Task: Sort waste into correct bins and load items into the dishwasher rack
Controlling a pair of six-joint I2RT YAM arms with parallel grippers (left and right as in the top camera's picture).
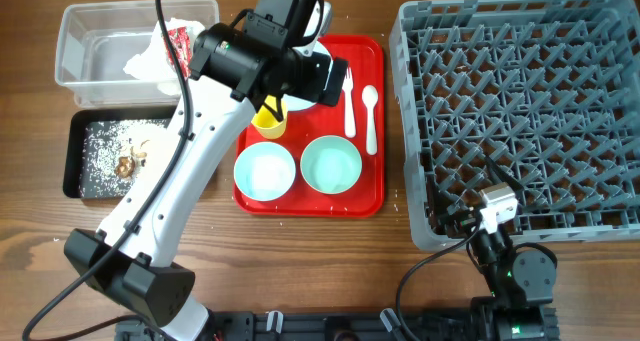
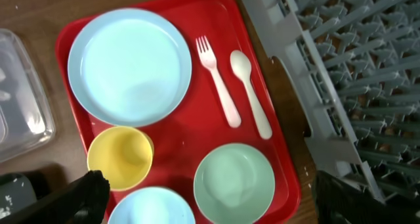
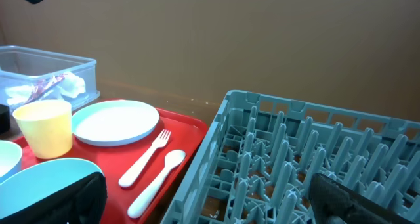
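The plate (image 2: 130, 66), fork (image 2: 218, 79), spoon (image 2: 251, 92), yellow cup (image 2: 119, 157), greenish bowl (image 2: 234, 182) and bluish bowl (image 2: 152, 207) are located on the red tray (image 2: 177, 145) beside the dishwasher rack (image 1: 520, 111). All are judged light, stiff, slick plastic, so the cup is best pinched across its wall at the rim, the plate at its edge. The left gripper (image 2: 210, 181) is held wide open over the tray, the right gripper (image 3: 205, 188) wide open and empty by the rack's near corner; the tray is crowded, little tabletop (image 1: 330, 271) is left between it and the rack, and the pegs are unoccupied.
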